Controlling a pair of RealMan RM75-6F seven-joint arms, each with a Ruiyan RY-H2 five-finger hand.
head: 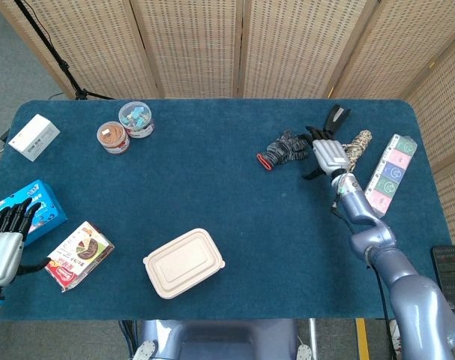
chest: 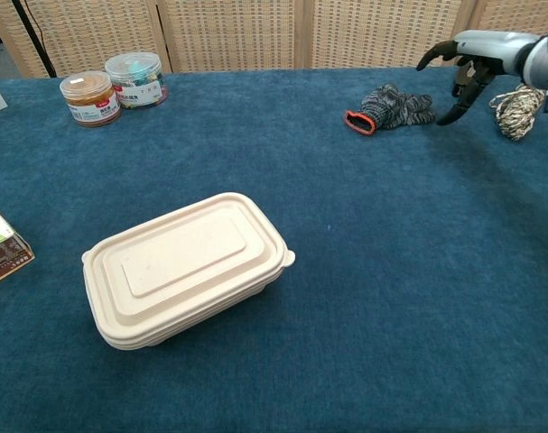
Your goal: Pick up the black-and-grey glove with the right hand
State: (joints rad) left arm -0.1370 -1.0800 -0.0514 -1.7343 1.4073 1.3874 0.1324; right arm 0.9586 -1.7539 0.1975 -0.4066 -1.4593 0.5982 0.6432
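The black-and-grey glove, with an orange-red cuff at its left end, lies crumpled on the blue cloth at the back right. My right hand hovers just right of it, fingers spread and holding nothing, not touching the glove. My left hand stays at the table's left edge near a blue box, fingers apart and empty; the chest view does not show it.
A black stapler, a rope bundle and a pastel box lie right of the hand. A beige lunch box sits front centre. Two jars stand back left, a snack box at left.
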